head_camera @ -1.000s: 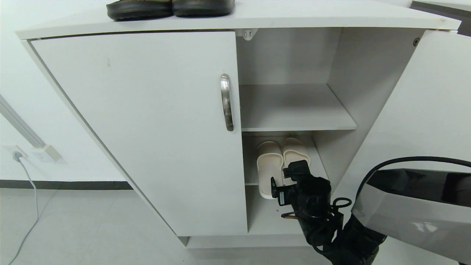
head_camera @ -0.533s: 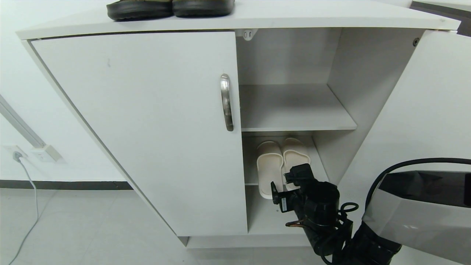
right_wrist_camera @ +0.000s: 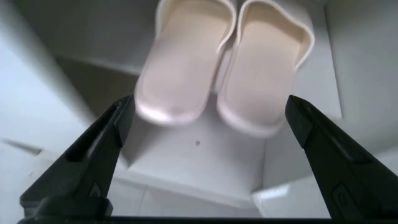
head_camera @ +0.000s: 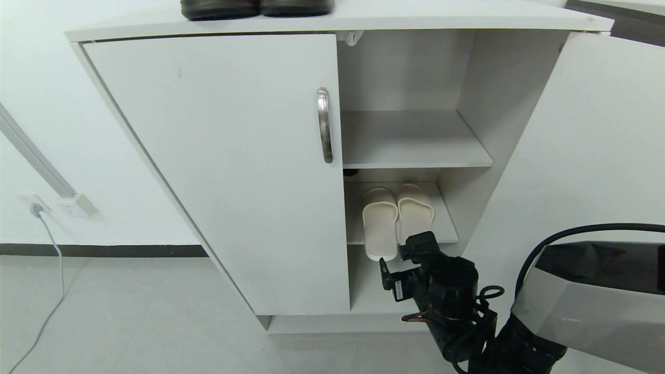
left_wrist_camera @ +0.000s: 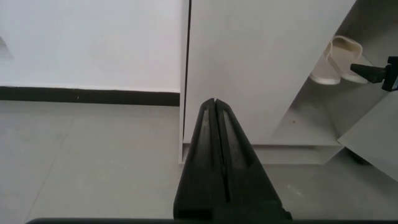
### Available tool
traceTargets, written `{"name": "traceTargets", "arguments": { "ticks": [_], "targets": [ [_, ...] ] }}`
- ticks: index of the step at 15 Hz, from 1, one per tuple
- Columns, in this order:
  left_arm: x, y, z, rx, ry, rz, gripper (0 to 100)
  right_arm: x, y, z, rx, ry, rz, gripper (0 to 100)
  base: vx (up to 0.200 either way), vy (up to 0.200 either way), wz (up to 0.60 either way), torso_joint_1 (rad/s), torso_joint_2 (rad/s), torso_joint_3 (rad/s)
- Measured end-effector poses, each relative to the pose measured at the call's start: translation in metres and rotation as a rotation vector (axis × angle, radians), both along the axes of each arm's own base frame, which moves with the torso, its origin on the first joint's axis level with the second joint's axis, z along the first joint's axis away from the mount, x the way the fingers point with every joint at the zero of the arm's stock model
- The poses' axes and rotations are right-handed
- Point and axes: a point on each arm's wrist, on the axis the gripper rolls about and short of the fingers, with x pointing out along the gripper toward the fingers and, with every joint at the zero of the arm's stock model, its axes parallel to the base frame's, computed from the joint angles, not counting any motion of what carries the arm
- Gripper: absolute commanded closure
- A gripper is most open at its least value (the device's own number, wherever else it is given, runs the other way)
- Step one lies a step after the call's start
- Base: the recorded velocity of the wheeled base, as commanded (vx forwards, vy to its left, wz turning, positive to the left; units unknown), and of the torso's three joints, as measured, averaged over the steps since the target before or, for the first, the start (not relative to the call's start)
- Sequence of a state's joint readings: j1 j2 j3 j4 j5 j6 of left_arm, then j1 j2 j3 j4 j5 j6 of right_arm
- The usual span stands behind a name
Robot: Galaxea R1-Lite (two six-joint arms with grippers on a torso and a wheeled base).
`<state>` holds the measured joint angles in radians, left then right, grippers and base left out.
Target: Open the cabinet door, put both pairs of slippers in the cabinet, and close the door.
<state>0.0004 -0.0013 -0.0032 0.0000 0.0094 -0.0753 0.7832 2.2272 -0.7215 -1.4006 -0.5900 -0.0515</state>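
Observation:
A pair of white slippers (head_camera: 397, 218) (right_wrist_camera: 224, 68) lies side by side on the lower shelf of the white cabinet (head_camera: 332, 22), toes pointing in. A pair of dark slippers (head_camera: 257, 7) rests on the cabinet top. The cabinet's right door (head_camera: 587, 140) stands wide open; the left door (head_camera: 234, 156) is closed. My right gripper (head_camera: 399, 255) (right_wrist_camera: 209, 109) is open and holds nothing, just in front of the white slippers' heels. My left gripper (left_wrist_camera: 214, 106) is shut and holds nothing, in front of the cabinet's closed left door.
The upper shelf (head_camera: 415, 140) is bare. A metal handle (head_camera: 324, 124) sticks out on the closed door. A wall socket with a cable (head_camera: 36, 210) sits at the left. Grey floor (head_camera: 156, 322) stretches before the cabinet.
The head camera has shifted, so the whole cabinet sits differently in view. My right gripper has drawn back from the white slippers, which stay on the shelf.

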Motion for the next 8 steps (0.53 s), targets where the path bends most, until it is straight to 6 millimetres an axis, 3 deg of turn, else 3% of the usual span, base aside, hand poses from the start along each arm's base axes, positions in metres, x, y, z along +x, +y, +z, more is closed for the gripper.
{"name": "traceTargets", "arguments": {
  "ticks": [8],
  "targets": [
    [0.0,0.0,0.0,0.0,0.0,0.001,100,0.0016,0.0016,-0.0003,-0.003,0.004,0.021,0,0.0,0.0,0.0,0.0,0.0,0.0]
  ]
}}
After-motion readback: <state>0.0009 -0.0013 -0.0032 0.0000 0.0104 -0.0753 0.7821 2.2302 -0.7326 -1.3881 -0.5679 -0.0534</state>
